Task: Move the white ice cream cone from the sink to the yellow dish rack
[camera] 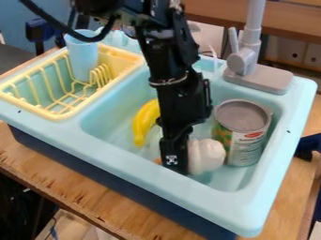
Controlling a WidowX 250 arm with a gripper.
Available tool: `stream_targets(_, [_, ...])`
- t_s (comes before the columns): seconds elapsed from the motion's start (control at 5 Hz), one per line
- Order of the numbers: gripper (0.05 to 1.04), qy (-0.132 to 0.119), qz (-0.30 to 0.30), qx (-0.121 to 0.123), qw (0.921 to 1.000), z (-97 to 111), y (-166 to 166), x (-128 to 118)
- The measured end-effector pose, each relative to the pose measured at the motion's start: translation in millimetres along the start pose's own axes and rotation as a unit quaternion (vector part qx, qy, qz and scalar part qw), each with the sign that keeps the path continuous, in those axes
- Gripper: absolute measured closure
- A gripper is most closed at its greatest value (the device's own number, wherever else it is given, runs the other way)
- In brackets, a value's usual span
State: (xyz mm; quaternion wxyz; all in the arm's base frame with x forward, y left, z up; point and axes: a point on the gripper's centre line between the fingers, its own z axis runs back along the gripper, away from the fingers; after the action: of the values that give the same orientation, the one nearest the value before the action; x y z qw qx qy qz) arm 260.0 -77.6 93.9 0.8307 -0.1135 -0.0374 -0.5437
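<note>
Handling notes, clock face as seen from camera, 12 at the far side. We'd work slowly here: the rounded white thing (207, 156) sits at 3 o'clock of the gripper (178, 165), low in the light-blue sink (251, 206), and the can (241, 136) is right behind it at 2. We'd judge a squeeze across its middle safest, since a smooth round shape could roll out. Keep any motion near vertical until clear of the can and the sink's 6 o'clock wall; don't sweep toward 2.

Hand: pointing down, right up against the white thing. We can't tell if it's released, clenched or gripping it. Small orange bit (157, 161) shows at 9. Banana (146, 121) at 11, yellow rack (69, 114) between 10 and 11.
</note>
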Motion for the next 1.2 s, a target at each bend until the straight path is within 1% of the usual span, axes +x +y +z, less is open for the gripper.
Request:
stream_targets(0.2, [0.544,-0.013,0.000,0.014,0.9998,13.8,-5.3,-2.5])
stream_targets(0.4, [0.544,-0.033,0.008,0.034,0.9988,33.4,-8.3,-5.5])
stream_targets(0.6, [0.544,-0.067,0.041,0.065,0.9948,66.8,-14.1,-15.1])
stream_targets(0.8, [0.544,-0.095,0.099,0.090,0.9865,95.3,-1.9,-24.8])
stream_targets(1.0, [0.544,-0.084,0.150,0.113,0.9787,115.3,16.5,-35.7])
stream_targets(1.2, [0.544,-0.044,0.198,0.129,0.9707,115.8,37.4,-59.8])
